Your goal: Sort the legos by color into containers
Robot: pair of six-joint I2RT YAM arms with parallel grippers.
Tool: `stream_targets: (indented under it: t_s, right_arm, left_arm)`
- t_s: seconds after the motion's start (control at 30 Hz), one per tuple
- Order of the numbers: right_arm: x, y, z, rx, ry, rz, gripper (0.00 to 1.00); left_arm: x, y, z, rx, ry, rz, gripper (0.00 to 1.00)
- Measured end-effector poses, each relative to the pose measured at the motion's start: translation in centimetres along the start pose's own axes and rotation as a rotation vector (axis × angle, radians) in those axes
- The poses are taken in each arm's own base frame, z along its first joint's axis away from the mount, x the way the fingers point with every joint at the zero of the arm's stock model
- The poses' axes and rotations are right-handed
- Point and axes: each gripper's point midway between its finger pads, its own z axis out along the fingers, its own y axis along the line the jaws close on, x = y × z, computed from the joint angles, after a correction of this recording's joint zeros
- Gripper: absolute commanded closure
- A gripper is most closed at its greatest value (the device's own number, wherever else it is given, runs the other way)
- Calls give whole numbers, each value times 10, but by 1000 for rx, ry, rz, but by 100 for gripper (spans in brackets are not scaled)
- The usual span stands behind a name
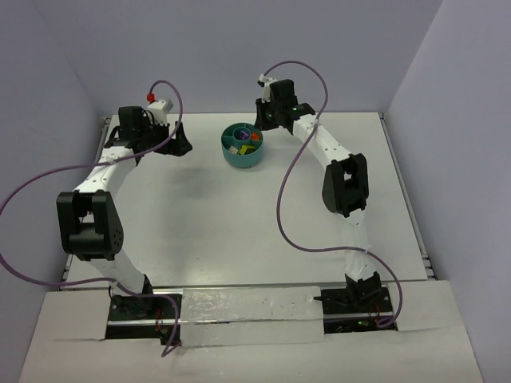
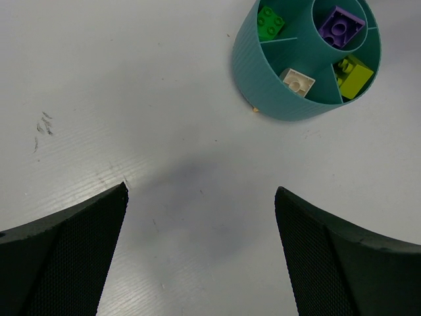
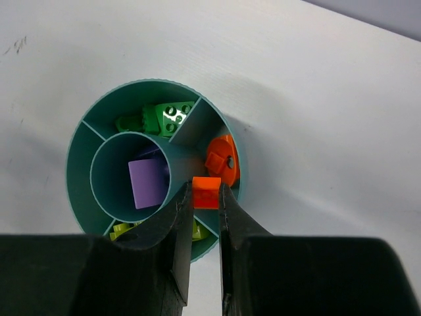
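Note:
The round teal bowl [image 1: 243, 146] stands at the back middle of the table, with a central hub and wedge compartments. My right gripper [image 3: 205, 197] is shut on a small orange brick [image 3: 206, 191] and holds it over the bowl [image 3: 77, 151], above the compartment with an orange piece [image 3: 223, 160]. The hub holds a purple brick [image 3: 147, 184]. Dark green bricks [image 3: 164, 116] lie in one wedge, lime bits [image 3: 122, 230] in another. My left gripper [image 2: 200, 197] is open and empty over bare table, left of the bowl [image 2: 263, 79]. A white brick [image 2: 297, 82] lies in one wedge.
The table's back wall is just behind the bowl. A few dark scuff marks [image 2: 43, 128] show on the table surface in the left wrist view. The right arm's purple cable [image 1: 291, 175] loops over the table.

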Motion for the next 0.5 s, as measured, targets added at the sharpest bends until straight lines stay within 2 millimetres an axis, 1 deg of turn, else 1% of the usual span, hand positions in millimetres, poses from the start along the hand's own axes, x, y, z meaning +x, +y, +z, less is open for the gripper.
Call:
stream_targets:
  t_s: [0.03, 0.1, 0.23, 0.37, 0.43, 0.5]
  right_arm:
    - [-1, 0, 0, -1, -3, 0, 83]
    - [-2, 0, 0, -2, -4, -1, 72]
    - [4, 0, 4, -6, 10, 5, 64]
    - [8, 0, 7, -9, 21, 11, 59]
    - [10, 0, 8, -12, 25, 13, 51]
    - [11, 1, 9, -16, 28, 14, 48]
  left_arm:
    - [1, 0, 0, 0, 2, -1, 1]
    - [2, 1, 1, 0, 5, -2, 1]
    - [2, 1, 2, 1, 7, -4, 1]
    - [2, 1, 2, 0, 5, -3, 1]
    - [0, 1, 2, 1, 2, -1, 1]
    - [0, 1, 2, 1, 1, -1, 1]
